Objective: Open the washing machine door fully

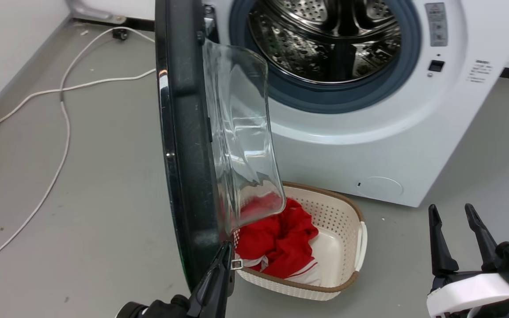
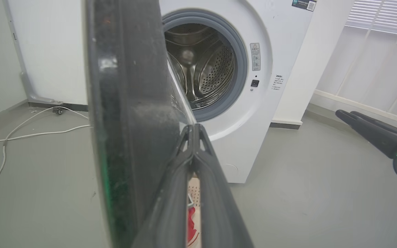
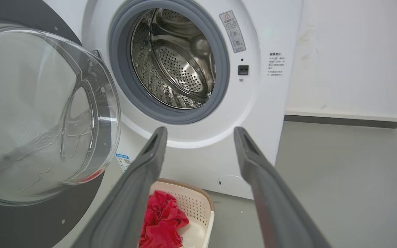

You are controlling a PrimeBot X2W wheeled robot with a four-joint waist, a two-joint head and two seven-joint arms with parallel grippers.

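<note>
Door [image 1: 184,132] half open, edge-on before the washing machine [image 1: 369,145]; left gripper [image 1: 226,249] jaws pressed together at its inner rim, right gripper [image 1: 451,208] jaws wide; risk: tip skids off glossy rim, door rebounds.

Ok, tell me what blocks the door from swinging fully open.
Nothing visible. Outward of the washing machine door lies floor with a flat white cable; the laundry basket sits on its glass side.

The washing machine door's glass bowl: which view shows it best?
The right wrist view: the glass bowl faces the camera nearly whole. The head view shows it side-on; the left wrist view, a thin sliver beside the black rim.
</note>
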